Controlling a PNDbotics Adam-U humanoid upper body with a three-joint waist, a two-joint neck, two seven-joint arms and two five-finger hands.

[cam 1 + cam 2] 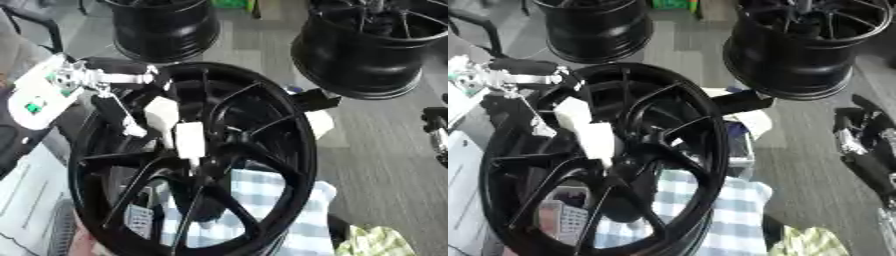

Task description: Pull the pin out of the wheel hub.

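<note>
A large black spoked wheel [197, 160] stands tilted on its rim in the middle, its hub [208, 162] at the centre of the spokes. My left arm comes in from the upper left, and my left hand [175, 125], with white parts, is open over the wheel's upper left, short of the hub. I cannot make out whether there is a pin at the hub. My right hand [857, 145], black and silver, hangs at the right edge, well away from the wheel.
Two more black wheels stand at the back, one upper left [166, 27] and one upper right [376, 50]. A blue-and-white checked cloth [262, 200] lies under the wheel, and a yellow-green cloth [376, 242] sits at the lower right. Grey floor [376, 150] shows at right.
</note>
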